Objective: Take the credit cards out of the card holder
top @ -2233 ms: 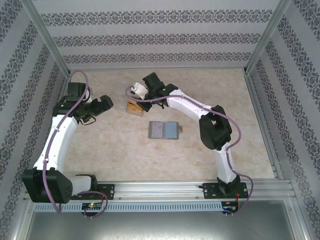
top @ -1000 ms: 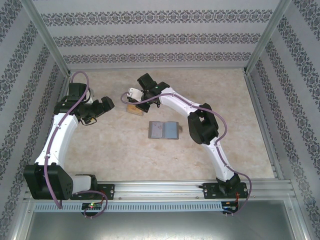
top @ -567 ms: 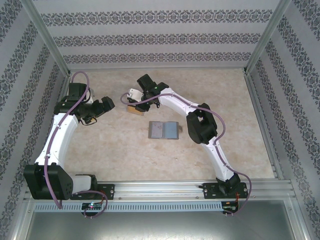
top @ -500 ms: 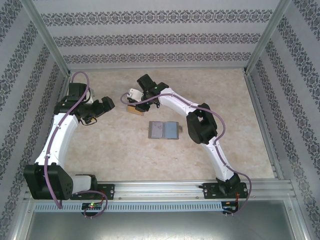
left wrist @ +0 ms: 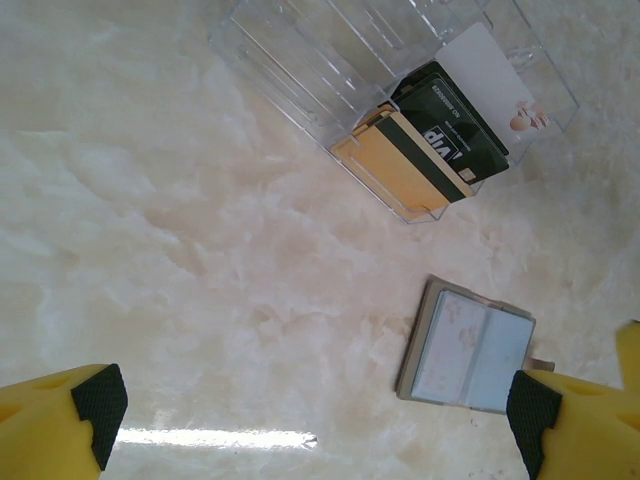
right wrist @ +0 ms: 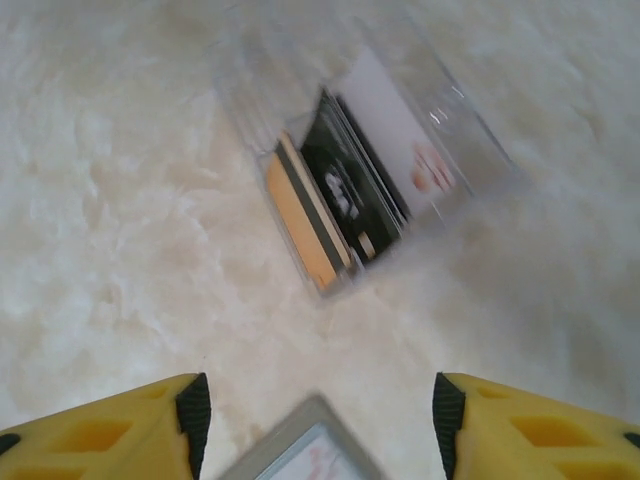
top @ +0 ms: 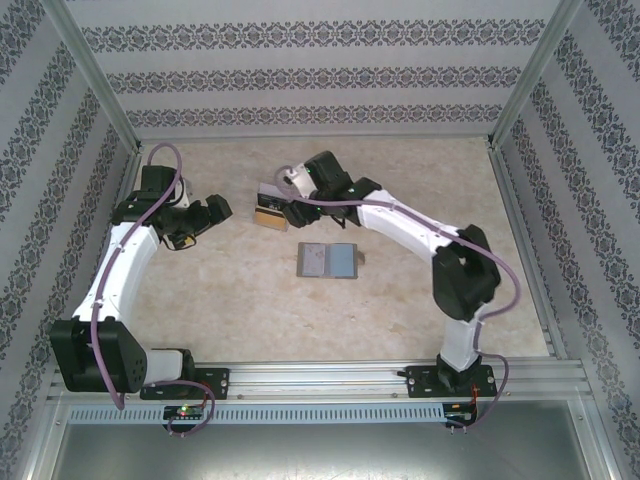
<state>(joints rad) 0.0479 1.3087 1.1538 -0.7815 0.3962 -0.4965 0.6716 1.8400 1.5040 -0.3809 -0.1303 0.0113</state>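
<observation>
The card holder (top: 329, 260) lies open and flat on the table, showing two pale blue-grey panels (left wrist: 468, 345); its corner (right wrist: 305, 455) shows at the bottom of the right wrist view. Credit cards, one tan-gold (left wrist: 400, 165), one black (left wrist: 445, 125) and one white (left wrist: 490, 75), stand in a see-through box (top: 268, 217). The same cards (right wrist: 345, 195) look blurred from the right wrist. My right gripper (top: 296, 207) (right wrist: 318, 420) hangs open just above that box, with nothing between its fingers. To the left of the box, my left gripper (top: 213, 213) (left wrist: 312, 420) is wide open and empty.
The marble-patterned tabletop (top: 420, 180) is fenced by patterned walls and metal posts. The right arm's elbow (top: 462, 270) stands high to the right of the card holder. A small dark tab (top: 361, 260) sticks out at the holder's right edge.
My right gripper has gone from shut to open over the see-through box, and its arm has lifted and swung its elbow to the right. The left arm has barely shifted.
</observation>
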